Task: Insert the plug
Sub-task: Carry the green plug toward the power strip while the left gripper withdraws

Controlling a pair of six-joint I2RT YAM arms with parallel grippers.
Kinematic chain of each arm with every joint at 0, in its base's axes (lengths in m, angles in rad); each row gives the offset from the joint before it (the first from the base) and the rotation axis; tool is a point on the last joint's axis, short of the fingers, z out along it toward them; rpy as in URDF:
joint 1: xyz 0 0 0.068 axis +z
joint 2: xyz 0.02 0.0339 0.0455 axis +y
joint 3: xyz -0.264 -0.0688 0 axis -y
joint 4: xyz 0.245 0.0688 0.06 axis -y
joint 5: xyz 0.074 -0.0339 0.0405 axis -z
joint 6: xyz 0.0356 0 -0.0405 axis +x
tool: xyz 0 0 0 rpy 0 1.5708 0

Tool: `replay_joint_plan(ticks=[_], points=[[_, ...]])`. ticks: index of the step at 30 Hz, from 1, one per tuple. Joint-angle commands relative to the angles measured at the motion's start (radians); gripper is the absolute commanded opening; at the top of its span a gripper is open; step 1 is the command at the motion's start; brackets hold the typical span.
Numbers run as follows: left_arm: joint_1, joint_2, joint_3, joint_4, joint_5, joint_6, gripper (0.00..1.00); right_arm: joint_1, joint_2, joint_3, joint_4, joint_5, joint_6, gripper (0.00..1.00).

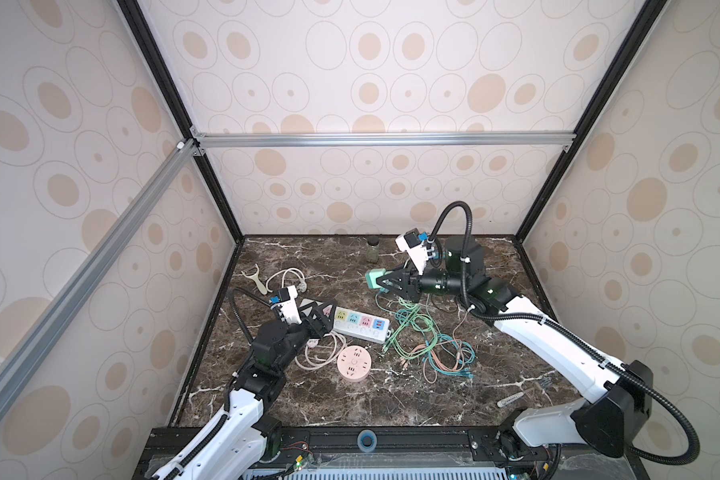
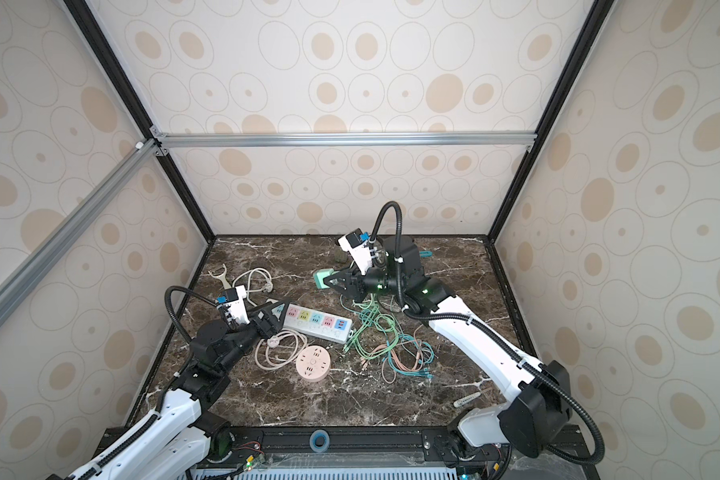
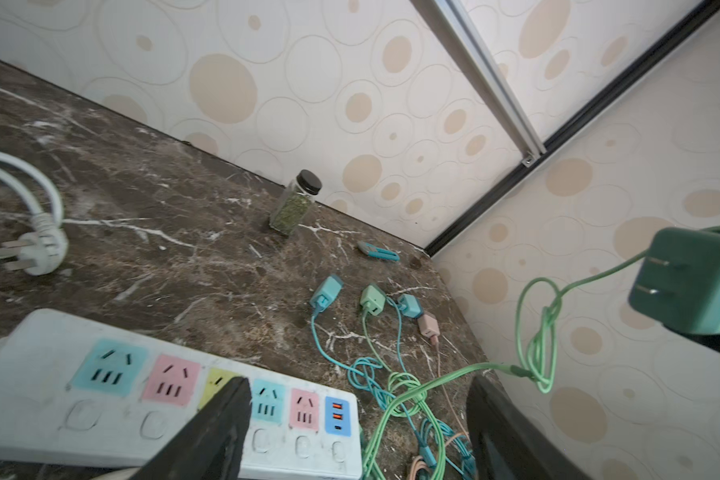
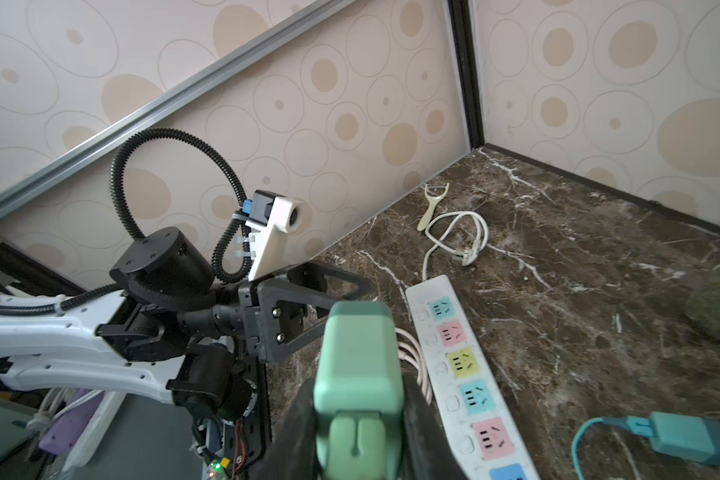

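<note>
right gripper [image 1: 385, 284] clamped on green plug [image 1: 373, 278], raised above marble table [image 1: 350, 399], well apart from power strip [image 1: 362, 326]; green cable [image 1: 408, 328] trails below; left gripper [image 1: 327, 309] fingers spread wide over strip, holding nothing

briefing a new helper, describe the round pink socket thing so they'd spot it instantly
On the dark marble tabletop, find the long white power strip with coloured sockets left of centre. Just nearer the robot's base than it lies the round pink plastic socket disc. It is the only flat circular socket unit; the strip is rectangular and white.
</note>
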Motion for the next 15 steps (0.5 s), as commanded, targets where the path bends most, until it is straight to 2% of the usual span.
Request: replay_joint_plan(ticks=[1,10,15], points=[[0.039,-0.007,0.005,-0.116,-0.032,0.033,0.82,-0.027,0.038,0.138,-0.185,0.022,-0.142,0.0],[0.154,0.078,0.032,-0.185,0.049,0.035,0.82,-0.053,0.25,0.562,-0.444,0.126,-0.331,0.0],[0.165,0.125,0.057,-0.226,0.043,0.078,0.84,-0.054,0.399,0.715,-0.5,0.136,-0.347,0.0]])
